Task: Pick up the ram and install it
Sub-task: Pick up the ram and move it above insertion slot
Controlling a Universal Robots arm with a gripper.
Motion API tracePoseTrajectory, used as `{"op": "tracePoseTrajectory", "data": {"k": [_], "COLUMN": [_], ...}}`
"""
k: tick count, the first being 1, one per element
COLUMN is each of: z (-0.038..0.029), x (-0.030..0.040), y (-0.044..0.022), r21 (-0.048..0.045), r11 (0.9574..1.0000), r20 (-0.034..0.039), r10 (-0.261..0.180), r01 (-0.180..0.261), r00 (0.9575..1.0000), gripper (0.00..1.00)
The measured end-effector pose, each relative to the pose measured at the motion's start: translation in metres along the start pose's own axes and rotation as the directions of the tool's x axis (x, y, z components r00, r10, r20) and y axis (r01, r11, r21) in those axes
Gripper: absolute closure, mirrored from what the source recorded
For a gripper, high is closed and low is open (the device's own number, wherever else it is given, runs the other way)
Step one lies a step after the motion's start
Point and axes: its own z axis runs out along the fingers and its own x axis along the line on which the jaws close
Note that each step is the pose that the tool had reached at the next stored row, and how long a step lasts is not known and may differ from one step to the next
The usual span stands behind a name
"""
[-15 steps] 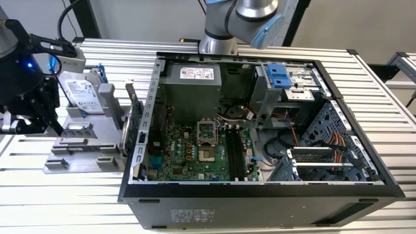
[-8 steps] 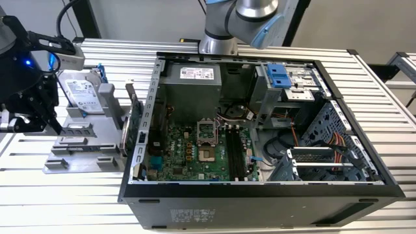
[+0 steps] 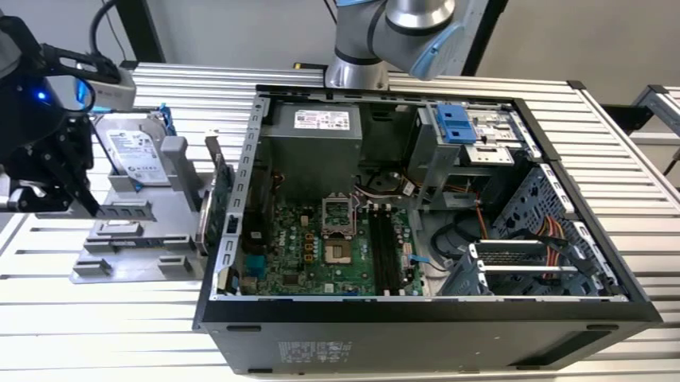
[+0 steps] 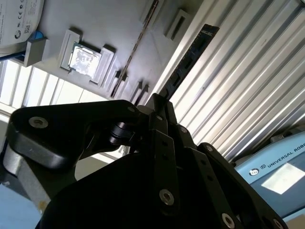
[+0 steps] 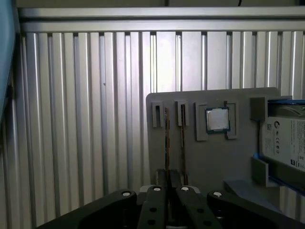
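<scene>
Fingers (image 4: 167, 121) of the gripper (image 4: 161, 101) look clamped on the ram (image 4: 193, 59), a light, stiff, brittle stick, best held mid-length.

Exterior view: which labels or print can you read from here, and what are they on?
White label on the hard drive: too small to read.
White label on the power supply: too small to read.
Sticker on the near outer wall of the computer case: too small to read.
No text can be quoted from this view.
</scene>
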Motion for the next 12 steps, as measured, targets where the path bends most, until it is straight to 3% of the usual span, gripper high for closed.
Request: {"op": "tracePoseTrajectory", "data": {"k": [12], "z": [-0.0047], "x": [0.0], "y": [-0.0001], "r21": [0.0], "r11": [1.0], "r20": [0.0], "r10": [0.0], "r01": [0.0], "r00": [1.0], "gripper": [1.0]}}
